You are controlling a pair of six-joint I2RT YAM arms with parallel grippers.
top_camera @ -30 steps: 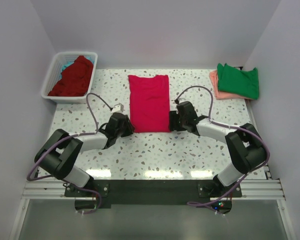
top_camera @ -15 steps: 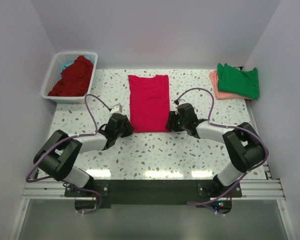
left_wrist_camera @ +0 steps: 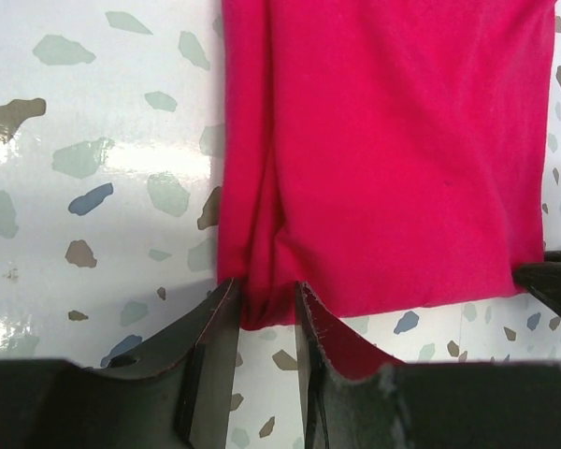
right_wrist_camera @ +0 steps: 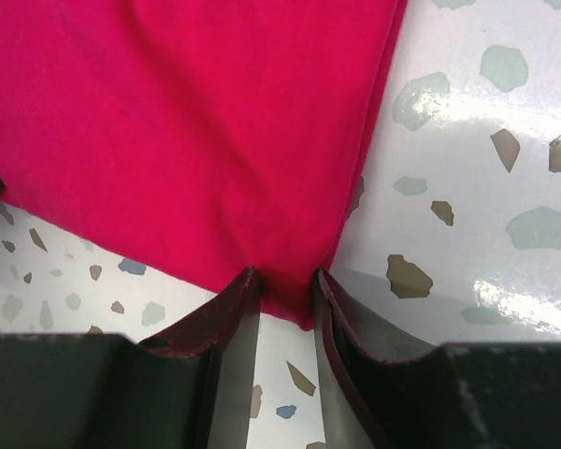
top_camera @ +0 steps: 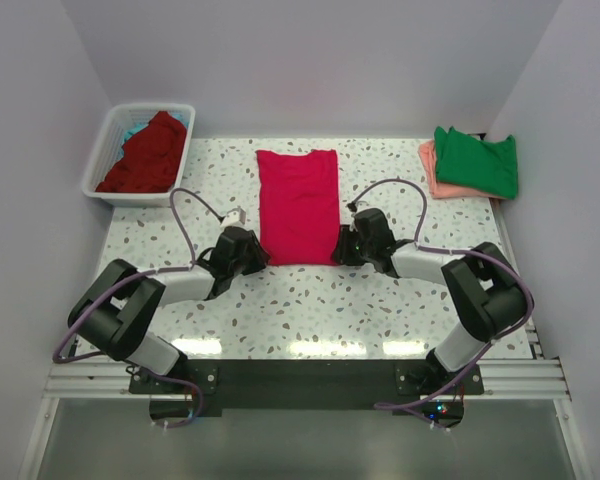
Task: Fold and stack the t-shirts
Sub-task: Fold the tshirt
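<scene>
Crimson-pink t-shirt [top_camera: 298,205] lies flat on the bench [top_camera: 310,300] as the right claw [right_wrist_camera: 285,285], still closing on its 5 o'clock corner, joins the left claw [left_wrist_camera: 265,299] part open at 7 o'clock, likely readying a fold.

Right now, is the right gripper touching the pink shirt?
Touching. In the right wrist view, a corner of the pink shirt lies between the still-closing fingers of the right gripper.
</scene>
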